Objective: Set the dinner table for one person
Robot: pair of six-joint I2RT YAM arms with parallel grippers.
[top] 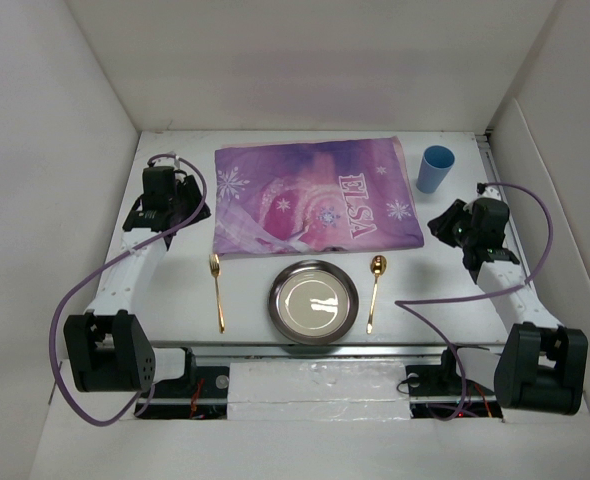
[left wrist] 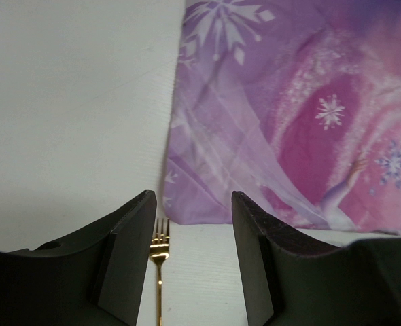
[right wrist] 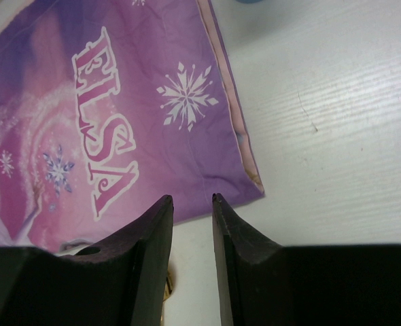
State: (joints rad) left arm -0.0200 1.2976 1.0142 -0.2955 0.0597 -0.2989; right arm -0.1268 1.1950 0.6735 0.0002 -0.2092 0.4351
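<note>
The dinner table (top: 405, 270) is a white tabletop. A silver plate (top: 313, 301) sits at its front centre. A gold fork (top: 217, 292) lies left of the plate and a gold spoon (top: 374, 290) lies right of it. A blue cup (top: 435, 168) stands upright at the back right. My left gripper (top: 188, 210) is open and empty, held over the table's left side. In the left wrist view the left gripper (left wrist: 194, 197) frames the fork's tines (left wrist: 159, 238). My right gripper (top: 442, 226) is open by a narrow gap and empty; it also shows in the right wrist view (right wrist: 191, 198).
A purple snowflake-printed "ELSA" cloth (top: 315, 195) lies flat behind the plate; it also shows in the left wrist view (left wrist: 295, 109) and the right wrist view (right wrist: 119, 102). White walls enclose the table on three sides. Purple cables loop beside both arms.
</note>
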